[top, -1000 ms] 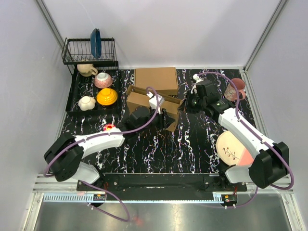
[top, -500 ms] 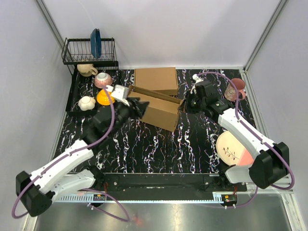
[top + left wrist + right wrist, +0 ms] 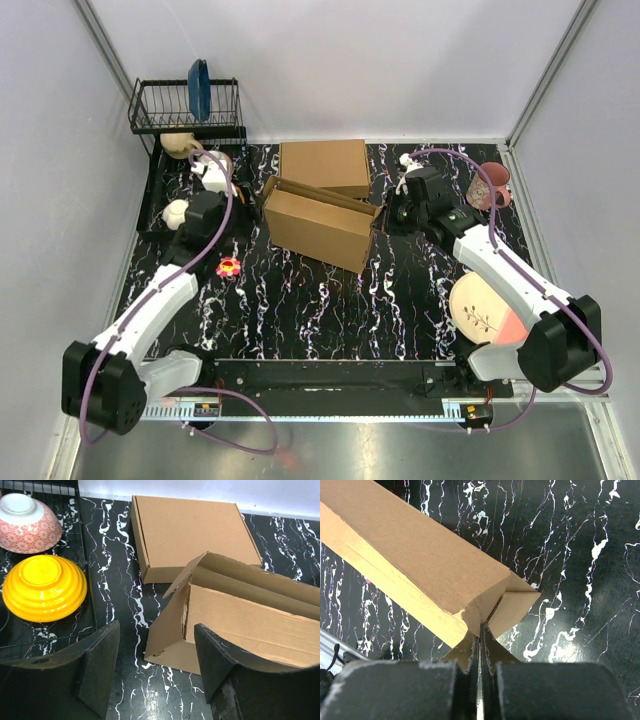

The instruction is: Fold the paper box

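Paper box (image 3: 320,225) lies on the table (image 3: 330,310) just in front of the closed cardboard box (image 3: 323,165), at a slant. Its left end comes up close to that box's front left corner, and its right end sits a little further forward. You cannot tell from either view whether the two touch. It is partly formed: the long walls are raised, a narrow gap runs along the top on the side facing the closed box, and the left end flap leans outward, untucked.

Your right gripper (image 3: 480,630) is at the paper box's right end, forward and to the right of the closed box. Its fingers are pressed together on the cardboard edge where the end flap meets the long wall, pinching that corner.

Your left gripper (image 3: 156,630) hangs well to the left of the closed box, above the black wire tray (image 3: 152,190), facing both boxes. Its fingers (image 3: 100,670) are spread wide, with nothing between them and no contact with the paper box.

On the tray, left of the closed box, you see an upturned yellow ribbed bowl (image 3: 45,587) and behind it a pink patterned bowl (image 3: 27,522). Further left and back stands a wire dish rack (image 3: 185,105) with a blue plate (image 3: 198,88) upright in it. A pink mug (image 3: 493,185) stands to the right of the closed box. A cream and pink plate (image 3: 485,312) lies forward and right of it. A small red flower-shaped thing (image 3: 229,266) lies on the table forward and left.
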Robot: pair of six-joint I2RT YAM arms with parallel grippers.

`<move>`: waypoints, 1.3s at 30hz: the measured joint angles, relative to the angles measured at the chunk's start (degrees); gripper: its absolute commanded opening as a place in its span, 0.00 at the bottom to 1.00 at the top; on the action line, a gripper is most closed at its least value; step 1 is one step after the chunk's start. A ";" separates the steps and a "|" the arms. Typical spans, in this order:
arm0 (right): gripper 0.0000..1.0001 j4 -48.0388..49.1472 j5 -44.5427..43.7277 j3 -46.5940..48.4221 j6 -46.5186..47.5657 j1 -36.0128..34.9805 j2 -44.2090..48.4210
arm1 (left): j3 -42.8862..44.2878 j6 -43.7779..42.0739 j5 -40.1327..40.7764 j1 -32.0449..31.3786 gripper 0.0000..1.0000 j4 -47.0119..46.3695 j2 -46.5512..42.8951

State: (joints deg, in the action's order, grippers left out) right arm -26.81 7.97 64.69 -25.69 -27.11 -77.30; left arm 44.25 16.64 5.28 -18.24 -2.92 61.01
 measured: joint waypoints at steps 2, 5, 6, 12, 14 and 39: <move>0.00 0.00 0.00 0.00 0.04 0.00 0.00 | -0.04 -0.66 -1.33 0.63 0.64 -0.83 2.29; 0.00 0.00 0.00 0.00 0.24 -0.02 0.00 | -0.02 -1.49 -4.00 1.51 0.65 -2.40 5.38; 0.00 0.00 0.00 0.02 0.26 -0.04 -0.02 | -0.02 -1.68 -4.98 2.08 0.65 -3.13 6.32; 0.00 -0.07 -0.66 0.17 0.57 -0.26 -0.02 | 0.85 -2.08 -8.24 3.21 0.64 -6.75 9.14; 0.00 -0.20 -0.96 0.24 0.66 -0.33 -0.04 | 1.22 -2.12 -8.94 3.37 0.64 -8.02 9.53; 0.00 -0.52 -2.38 0.61 1.51 -1.20 -0.22 | 5.86 -3.52 -13.64 5.01 0.20 -11.76 18.14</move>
State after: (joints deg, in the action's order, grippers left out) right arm -27.33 5.58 65.30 -24.18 -28.32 -77.52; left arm 50.11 13.13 -8.36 -13.23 -14.68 79.15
